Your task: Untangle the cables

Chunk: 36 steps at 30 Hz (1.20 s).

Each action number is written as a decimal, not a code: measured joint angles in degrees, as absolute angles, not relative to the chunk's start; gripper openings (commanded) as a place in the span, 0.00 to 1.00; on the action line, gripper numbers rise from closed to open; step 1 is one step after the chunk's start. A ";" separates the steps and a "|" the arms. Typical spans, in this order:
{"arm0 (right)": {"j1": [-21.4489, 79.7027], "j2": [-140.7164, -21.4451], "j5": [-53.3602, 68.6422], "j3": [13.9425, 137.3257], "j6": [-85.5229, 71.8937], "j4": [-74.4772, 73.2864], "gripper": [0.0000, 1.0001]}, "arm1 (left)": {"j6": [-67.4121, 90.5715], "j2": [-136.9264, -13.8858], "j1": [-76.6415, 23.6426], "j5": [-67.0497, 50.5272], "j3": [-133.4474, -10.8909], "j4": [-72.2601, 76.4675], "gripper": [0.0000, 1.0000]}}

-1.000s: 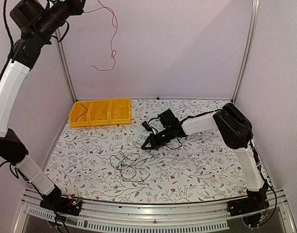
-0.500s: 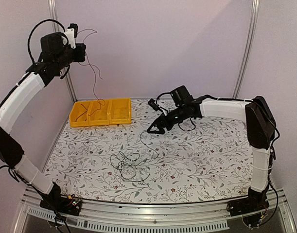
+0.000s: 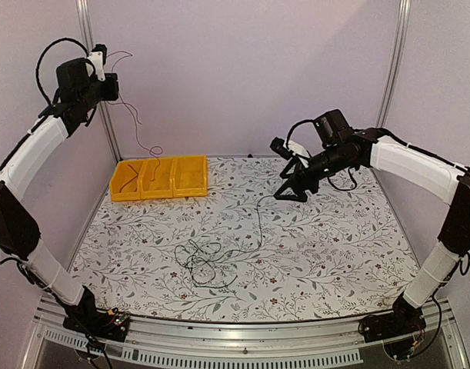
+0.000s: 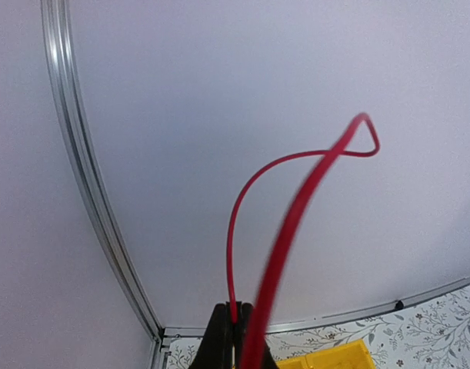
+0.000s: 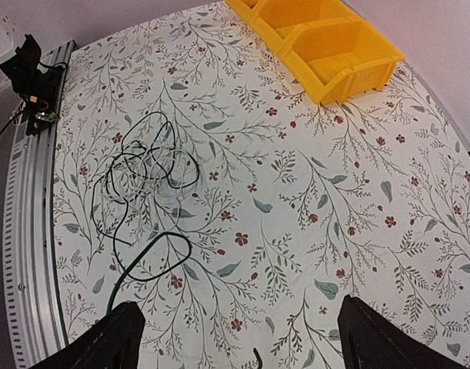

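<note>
High at the back left, my left gripper (image 3: 104, 69) (image 4: 235, 307) is shut on a thin red cable (image 3: 129, 115) (image 4: 230, 231). The red cable loops above the fingers and hangs down toward the yellow bins (image 3: 190, 192). A tangle of black and pale cables (image 3: 202, 261) (image 5: 142, 165) lies on the flowered table near its front centre. One dark cable (image 3: 260, 227) (image 5: 146, 265) runs from the tangle toward my right gripper (image 3: 290, 188) (image 5: 241, 306). That gripper hovers open over the table's back middle. The dark cable passes beside its left finger (image 5: 119, 338). Nothing is clamped between its fingers.
Three joined yellow bins (image 5: 350, 77) stand at the back left of the table. Aluminium posts (image 3: 388, 84) frame the pale back wall. A metal rail (image 3: 242, 350) (image 5: 35, 192) edges the table's front, with the arm bases at its ends.
My left arm swung lower with the red cable, whose end now hangs by the bins. My right gripper opened, rose and moved back and right, away from the tangle.
</note>
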<state>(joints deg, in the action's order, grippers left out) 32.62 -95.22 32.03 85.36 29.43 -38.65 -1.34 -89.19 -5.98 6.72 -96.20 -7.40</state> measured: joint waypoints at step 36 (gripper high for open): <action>46.50 -111.09 7.81 79.48 46.28 -40.56 0.99 | 1.37 -101.23 3.66 3.11 -93.78 -0.71 0.00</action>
<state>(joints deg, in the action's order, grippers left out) 46.50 -111.09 7.81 79.48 46.28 -40.56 1.37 -101.23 3.66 3.11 -93.78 -0.71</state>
